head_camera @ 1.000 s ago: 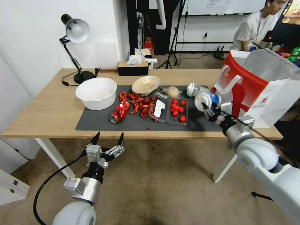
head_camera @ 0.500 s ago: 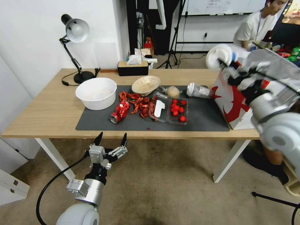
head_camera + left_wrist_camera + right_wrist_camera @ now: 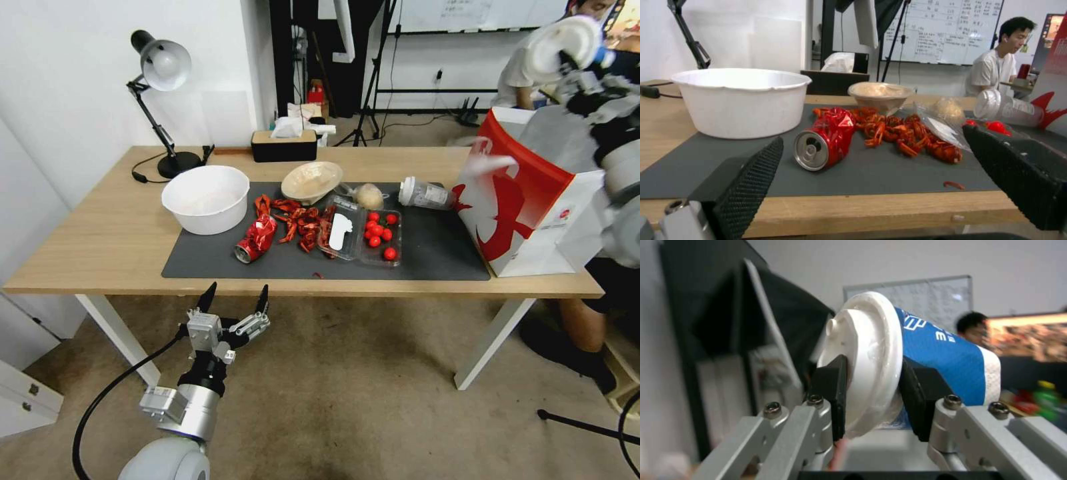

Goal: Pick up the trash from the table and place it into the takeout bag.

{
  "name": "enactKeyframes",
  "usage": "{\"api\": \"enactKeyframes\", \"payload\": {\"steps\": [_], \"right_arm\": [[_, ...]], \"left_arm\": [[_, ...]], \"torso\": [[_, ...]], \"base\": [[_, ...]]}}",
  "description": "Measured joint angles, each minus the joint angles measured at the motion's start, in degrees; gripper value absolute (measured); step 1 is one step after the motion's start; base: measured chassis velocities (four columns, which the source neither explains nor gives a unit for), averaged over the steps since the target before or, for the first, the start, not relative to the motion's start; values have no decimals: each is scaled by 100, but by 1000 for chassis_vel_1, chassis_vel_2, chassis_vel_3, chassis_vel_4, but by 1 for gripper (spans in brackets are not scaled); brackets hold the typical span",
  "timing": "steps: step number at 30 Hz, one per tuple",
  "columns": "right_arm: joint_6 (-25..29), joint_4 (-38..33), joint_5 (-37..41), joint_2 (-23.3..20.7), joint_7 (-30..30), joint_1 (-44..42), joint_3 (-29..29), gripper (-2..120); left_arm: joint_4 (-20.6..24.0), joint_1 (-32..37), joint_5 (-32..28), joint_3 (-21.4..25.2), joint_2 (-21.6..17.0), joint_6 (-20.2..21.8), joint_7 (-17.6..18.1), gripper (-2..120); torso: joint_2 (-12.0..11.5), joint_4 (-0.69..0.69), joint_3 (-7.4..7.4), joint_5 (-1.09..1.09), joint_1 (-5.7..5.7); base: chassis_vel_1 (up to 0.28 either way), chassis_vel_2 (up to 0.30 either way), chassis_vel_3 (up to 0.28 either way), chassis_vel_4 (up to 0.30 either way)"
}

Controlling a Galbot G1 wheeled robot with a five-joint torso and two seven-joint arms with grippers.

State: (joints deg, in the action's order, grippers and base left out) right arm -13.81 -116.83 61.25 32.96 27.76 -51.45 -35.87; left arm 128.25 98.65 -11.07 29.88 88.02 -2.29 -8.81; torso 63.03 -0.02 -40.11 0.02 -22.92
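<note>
The right tool (image 3: 579, 63) grips the blue cup (image 3: 565, 40) by its lid, high above the takeout bag (image 3: 533, 193). This looks like the carry step; next it needs lowering over the bag's mouth before release. The left tool (image 3: 232, 301) hangs open well left of the bag, in front of the worktop (image 3: 100, 233) edge.

Our right gripper (image 3: 579, 61) clamps the blue cup (image 3: 567, 40) by its lid above the takeout bag (image 3: 533, 200), whose mouth gapes upward with nothing across it. On the mat (image 3: 427, 257) we see a clear plastic cup between the tomato tray (image 3: 380, 237) and the bag. Left of that, crushed can (image 3: 257, 238), shell scraps (image 3: 300, 223) and white bowl (image 3: 205, 198) crowd together. Our left gripper (image 3: 232, 303), spread wide, hangs in front of the table (image 3: 100, 233) edge.
</note>
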Motion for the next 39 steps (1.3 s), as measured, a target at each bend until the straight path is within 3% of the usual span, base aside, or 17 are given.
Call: {"api": "enactKeyframes", "payload": {"steps": [4, 16, 27, 28, 31, 33, 35, 37, 39], "right_arm": [[-544, 17, -382, 31, 246, -392, -165, 25], [-1153, 81, -790, 190, 529, -616, -159, 26], [-1262, 82, -721, 191, 579, -572, -121, 70], [-1262, 82, -721, 191, 579, -572, -121, 70], [-1012, 78, -447, 173, 536, -482, -137, 86], [-937, 60, -340, 165, 515, -463, -151, 88], [-418, -52, -80, 145, 400, -442, -226, 98], [-277, -84, -33, 142, 329, -455, -248, 99], [222, -265, 75, 128, -80, -595, -377, 100]], "left_arm": [[-22, -9, 1, -15, -9, -13, 0, 100], [-74, -14, 1, -13, -48, -76, 2, 100], [-128, -39, 15, -19, -58, -104, -2, 100], [-128, -39, 15, -19, -58, -104, -2, 100], [-142, -50, 16, -24, -66, -104, -3, 100], [-146, -55, 16, -24, -67, -104, -3, 100], [-156, -68, 16, -24, -68, -103, -4, 100], [-160, -69, 16, -24, -69, -103, -4, 100], [-169, -73, 16, -24, -70, -100, -4, 100]], "torso": [[0, 1, 0, -1, 0], [0, 2, 0, -2, 0], [0, 2, 0, -2, -1], [0, 2, 0, -2, -1], [0, 2, 0, -3, -1], [0, 2, 0, -2, -1], [0, 2, 0, -4, -1], [0, 2, 0, -4, -1], [0, 2, 0, -3, -1]], "base": [[0, 0, 0, 0], [0, 0, 0, 0], [0, 0, 0, 0], [0, 0, 0, 0], [0, 0, 0, 0], [0, 0, 0, 0], [0, 0, 0, 0], [0, 0, 0, 0], [0, 0, 0, 0]]}}
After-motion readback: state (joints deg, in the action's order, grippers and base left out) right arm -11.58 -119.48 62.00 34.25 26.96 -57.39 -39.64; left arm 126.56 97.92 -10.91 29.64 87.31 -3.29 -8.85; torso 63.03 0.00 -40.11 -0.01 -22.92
